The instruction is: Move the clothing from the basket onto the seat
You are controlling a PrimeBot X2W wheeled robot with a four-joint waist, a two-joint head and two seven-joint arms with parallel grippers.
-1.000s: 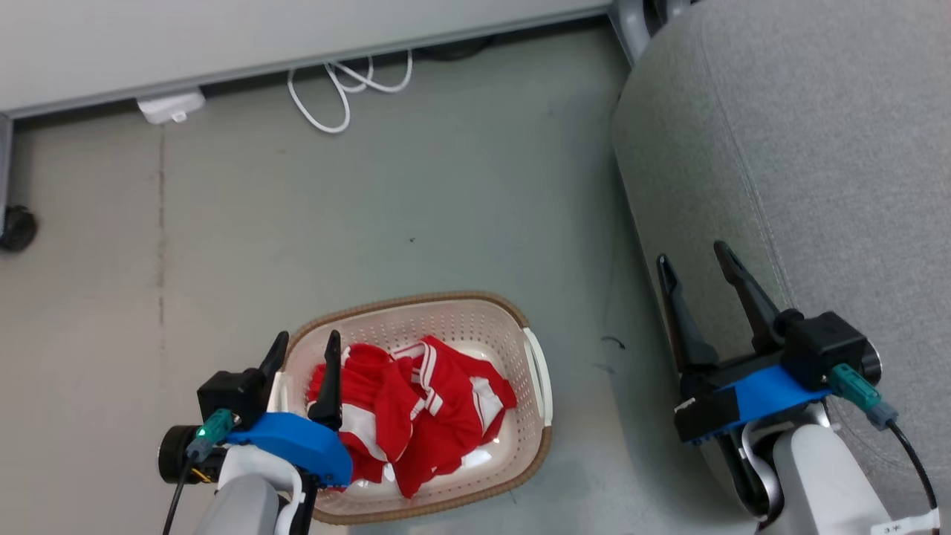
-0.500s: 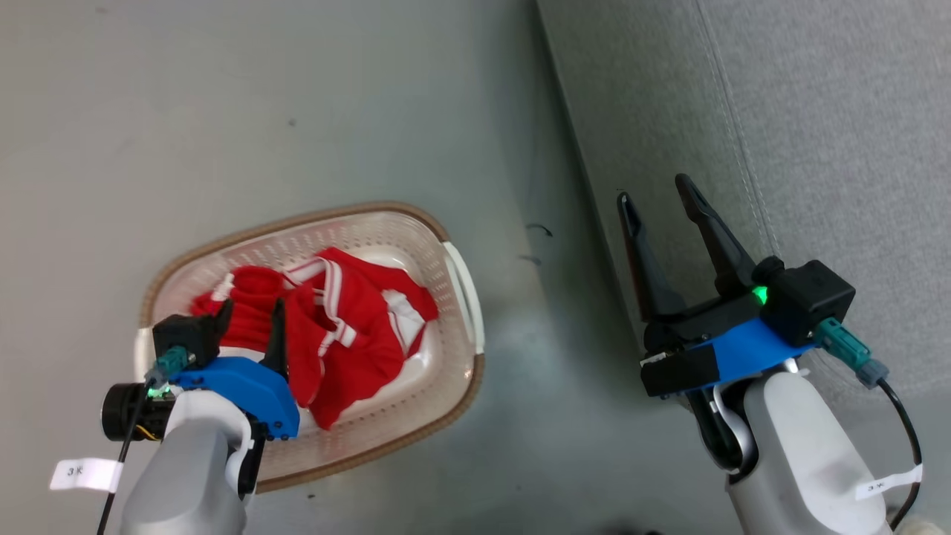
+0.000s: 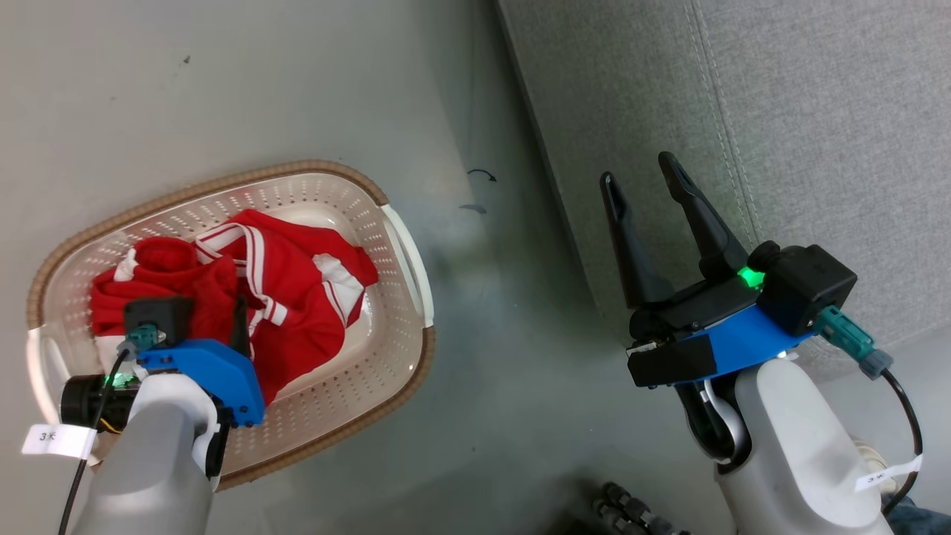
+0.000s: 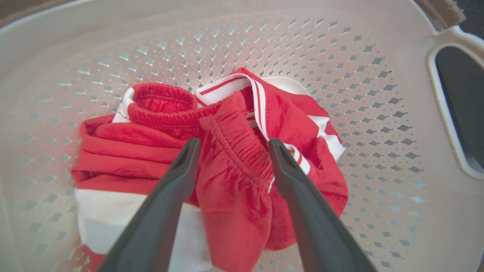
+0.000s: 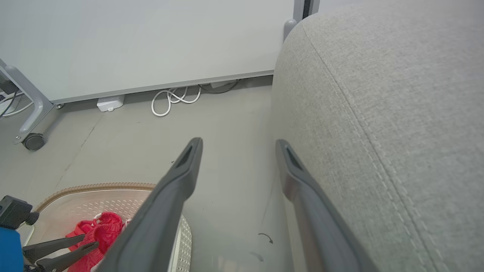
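Left wrist view: left gripper (image 4: 233, 142), fingers apart, straddles a raised fold of the clothing (image 4: 113, 143) heaped inside the basket (image 4: 287, 49). Soft, light, limp fabric; the gathered elastic ridge looks the best hold. Right gripper (image 3: 637, 168), likewise apart, hangs outside the basket, by the seat (image 3: 817, 111).

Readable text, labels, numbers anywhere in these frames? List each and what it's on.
"3K": left cable tag, a white flag on the left arm's cable; the first character is clear, the second is blurred, so this is a best guess.
Right cable tag, a white flag on the right arm's cable: it has dark marks, but they are too small to read.
Clothing and basket: no lettering can be seen on either.
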